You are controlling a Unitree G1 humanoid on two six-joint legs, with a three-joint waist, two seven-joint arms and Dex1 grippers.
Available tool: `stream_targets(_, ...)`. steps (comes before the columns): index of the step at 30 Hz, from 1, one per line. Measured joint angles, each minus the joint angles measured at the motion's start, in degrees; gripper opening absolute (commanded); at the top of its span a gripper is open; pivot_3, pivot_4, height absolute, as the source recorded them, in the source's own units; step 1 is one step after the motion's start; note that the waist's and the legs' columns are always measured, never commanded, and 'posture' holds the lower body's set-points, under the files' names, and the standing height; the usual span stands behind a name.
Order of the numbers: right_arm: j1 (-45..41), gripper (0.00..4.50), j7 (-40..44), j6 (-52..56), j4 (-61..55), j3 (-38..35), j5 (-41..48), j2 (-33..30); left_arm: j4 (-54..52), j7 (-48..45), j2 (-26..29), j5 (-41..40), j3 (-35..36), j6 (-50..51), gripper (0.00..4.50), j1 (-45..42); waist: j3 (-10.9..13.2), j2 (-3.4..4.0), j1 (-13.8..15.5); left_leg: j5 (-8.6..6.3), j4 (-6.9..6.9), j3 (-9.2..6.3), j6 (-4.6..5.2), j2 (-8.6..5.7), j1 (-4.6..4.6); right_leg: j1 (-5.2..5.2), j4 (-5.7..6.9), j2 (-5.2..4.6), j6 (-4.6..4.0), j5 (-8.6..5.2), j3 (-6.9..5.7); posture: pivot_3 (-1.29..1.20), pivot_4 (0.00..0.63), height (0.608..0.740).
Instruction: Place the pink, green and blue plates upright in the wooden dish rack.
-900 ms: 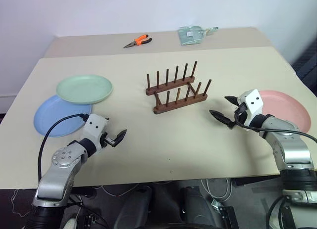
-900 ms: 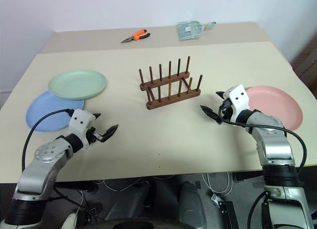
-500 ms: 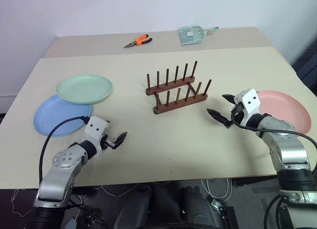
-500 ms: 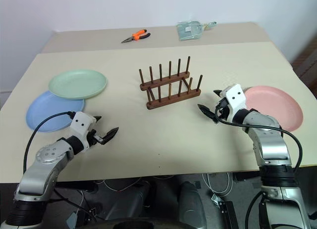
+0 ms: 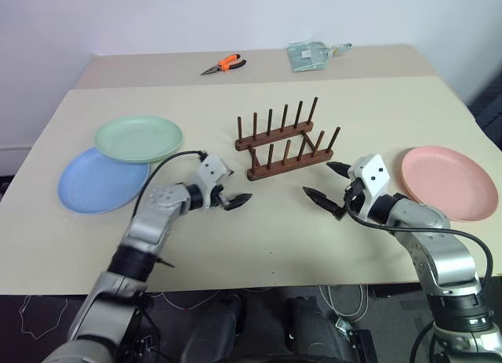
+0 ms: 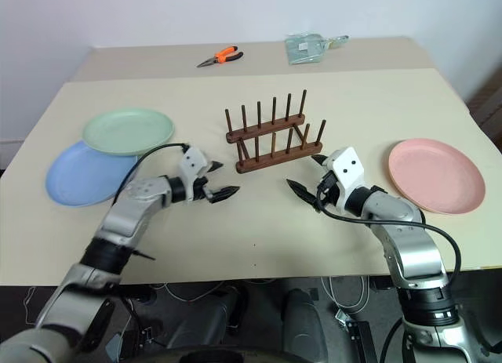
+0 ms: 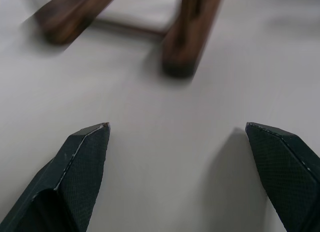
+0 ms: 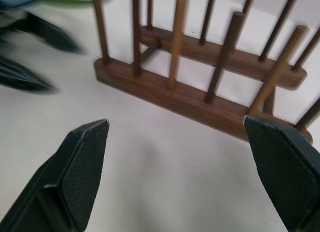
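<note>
Three plates flat on the bench, none in the rack yet. Green plate (image 5: 139, 138) far left, overlapping the far edge of the blue plate (image 5: 98, 183); pink plate (image 5: 449, 182) alone at the right. Wooden dish rack (image 5: 286, 140) mid-bench, pegs bare.

Left pincer (image 5: 227, 187) spread wide and empty, just near-left of the rack. Right pincer (image 5: 328, 183) likewise wide and empty, near-right of the rack, between it and the pink plate.

Likely light, stiff plastic — matte, so not very slippery, and hardly fragile. Shallow and flush to the bench, so best taken at the raised rim, one finger under the lip, one on top. Green first on the left — blue partly pinned beneath it.
</note>
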Motion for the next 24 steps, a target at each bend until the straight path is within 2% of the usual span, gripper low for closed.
stream_targets(6,1.6,4.42,-3.1,0.4,-1.3,-0.2,-0.2,0.7,13.5,-3.3,-4.1,2.2,-0.4,-7.3,4.45,-7.2,0.0,-0.01,-0.5,0.05,0.06,-0.03,0.05,0.00,0.01,0.04,0.04,0.00,0.01,0.00,0.00,0.00,0.150,0.729)
stream_targets(7,1.7,4.50,-3.4,0.4,-1.4,-0.2,-0.2,0.7,14.6,-3.6,-4.5,2.6,-0.6,-8.2,4.22,-7.8,0.0,-0.01,-0.5,0.05,0.08,-0.03,0.05,-0.01,0.02,0.06,0.04,0.01,0.01,0.00,-0.01,0.00,0.150,0.729)
stream_targets(9,1.8,4.50,-3.9,0.4,-1.8,-0.2,-0.3,0.7,16.2,-4.4,-5.0,2.8,-0.6,-9.5,3.57,-8.2,0.0,-0.02,-0.4,0.05,0.10,-0.03,0.06,-0.01,0.03,0.09,0.04,0.01,0.02,0.00,-0.01,0.00,0.150,0.729)
stream_targets(15,2.1,4.50,-4.2,0.3,-1.8,-0.3,-0.3,0.5,18.4,-5.7,-6.1,3.9,-0.6,-12.2,0.76,-9.3,-0.1,-0.06,-0.5,0.06,0.09,-0.04,0.07,-0.01,0.04,0.07,0.05,0.02,0.03,0.00,-0.01,0.00,0.150,0.729)
stream_targets(24,7.3,4.50,-2.2,-0.4,-1.6,-3.5,-1.0,-4.6,14.1,-11.7,-4.3,4.8,-1.7,-16.5,0.77,-5.6,-0.1,-0.05,-0.5,0.06,0.05,-0.04,0.08,-0.02,0.03,0.06,0.04,0.01,0.02,0.00,-0.01,0.00,0.150,0.729)
